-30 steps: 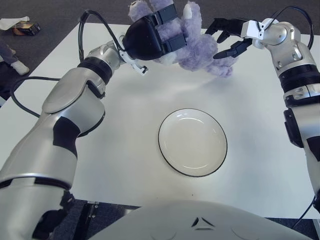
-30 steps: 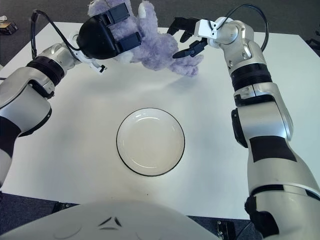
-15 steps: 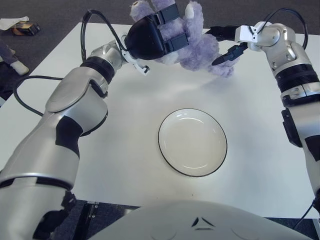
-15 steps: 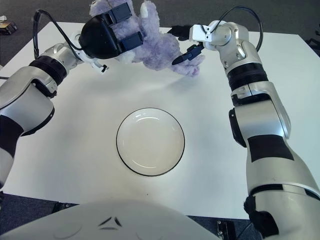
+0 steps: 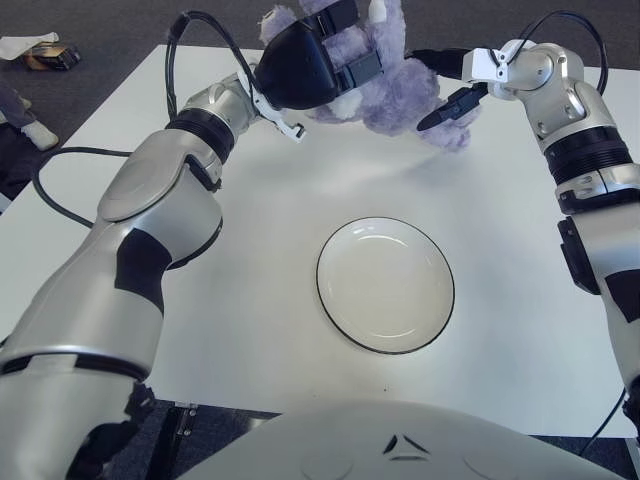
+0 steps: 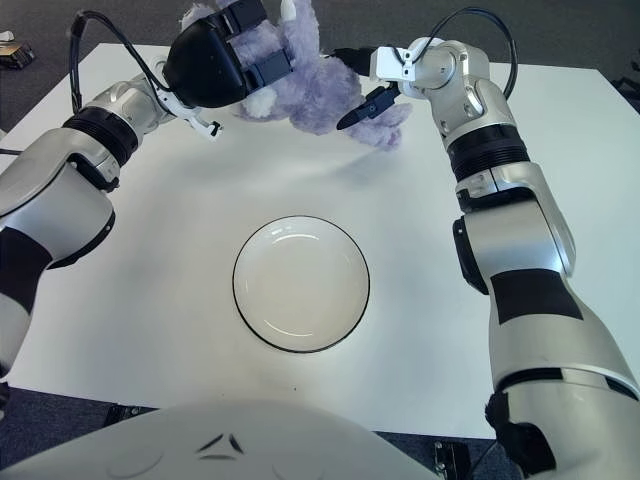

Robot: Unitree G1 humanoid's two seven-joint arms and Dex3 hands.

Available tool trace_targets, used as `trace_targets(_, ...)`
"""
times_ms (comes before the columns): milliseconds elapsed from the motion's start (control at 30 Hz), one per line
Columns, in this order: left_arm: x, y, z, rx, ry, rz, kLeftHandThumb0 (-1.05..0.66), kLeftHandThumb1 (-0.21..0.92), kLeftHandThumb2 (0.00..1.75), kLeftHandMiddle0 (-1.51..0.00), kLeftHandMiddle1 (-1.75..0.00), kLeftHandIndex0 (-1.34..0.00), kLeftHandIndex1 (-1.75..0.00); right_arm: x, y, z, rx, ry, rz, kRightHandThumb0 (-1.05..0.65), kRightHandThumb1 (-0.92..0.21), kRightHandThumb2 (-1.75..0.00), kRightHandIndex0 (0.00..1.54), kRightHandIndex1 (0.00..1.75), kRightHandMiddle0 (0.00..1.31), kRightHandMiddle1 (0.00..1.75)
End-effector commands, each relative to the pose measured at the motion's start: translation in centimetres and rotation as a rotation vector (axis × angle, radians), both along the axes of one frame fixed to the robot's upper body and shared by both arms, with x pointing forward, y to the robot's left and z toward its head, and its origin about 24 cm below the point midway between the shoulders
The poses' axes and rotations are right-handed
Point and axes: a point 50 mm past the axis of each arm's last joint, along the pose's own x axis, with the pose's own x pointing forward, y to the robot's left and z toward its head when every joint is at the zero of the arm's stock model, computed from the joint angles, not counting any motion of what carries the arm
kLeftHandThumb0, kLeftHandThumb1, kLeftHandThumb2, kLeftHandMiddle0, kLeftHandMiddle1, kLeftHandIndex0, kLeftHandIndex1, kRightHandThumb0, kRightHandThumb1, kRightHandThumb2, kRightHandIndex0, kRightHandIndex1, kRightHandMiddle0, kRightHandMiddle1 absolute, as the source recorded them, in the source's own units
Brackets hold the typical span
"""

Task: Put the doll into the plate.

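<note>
The purple doll [image 5: 395,85] sits at top centre, gripped by the left hand [image 5: 310,62] with fingers closed on it. The right hand [image 5: 452,85] holds its fingers open at the doll's right side. Close the right hand on the doll, then open the left hand to hand it over; carry it down-frame to the empty plate [image 5: 385,284] on the table [image 5: 250,290].

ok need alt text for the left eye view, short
The robot's left hand grips a purple stuffed doll at the far edge of a white table; the right hand is open at the doll's right side. An empty white plate with a dark rim sits nearer the robot.
</note>
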Motion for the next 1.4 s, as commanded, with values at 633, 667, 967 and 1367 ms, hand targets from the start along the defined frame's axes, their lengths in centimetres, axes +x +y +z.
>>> trace_targets(633,0.8,-2.2,3.0,-0.043,0.032,0.122,-0.45,0.44,1.15,-1.25,-1.75,-0.53,-1.73,-0.1,1.2,-0.6,0.044,-0.047,-0.006,-0.89,-0.81,-0.15,0.00,0.00,0.00,0.00)
trace_targets(667,0.8,-2.3,3.1,-0.043,0.034,0.123,-0.44,0.44,1.14,-1.25,-1.75,-0.53,-1.72,-0.1,1.2,-0.6,0.047,-0.050,-0.007,-0.89,-0.81,-0.15,0.00,0.00,0.00,0.00)
trace_targets(967,0.7,-2.7,3.3,-0.084,0.056,0.107,-0.44,0.47,0.97,-1.22,-1.75,-0.63,-1.53,0.4,0.8,-1.3,0.089,-0.134,-0.070,-0.96,-0.82,-0.20,0.05,0.01,0.01,0.27)
trace_targets(1367,0.4,-3.2,3.5,-0.109,0.061,0.074,-0.43,0.48,0.89,-1.19,-1.75,-0.69,-1.43,1.1,0.2,-3.1,0.069,-0.198,-0.187,-0.99,-0.80,-0.21,0.24,0.11,0.00,0.63)
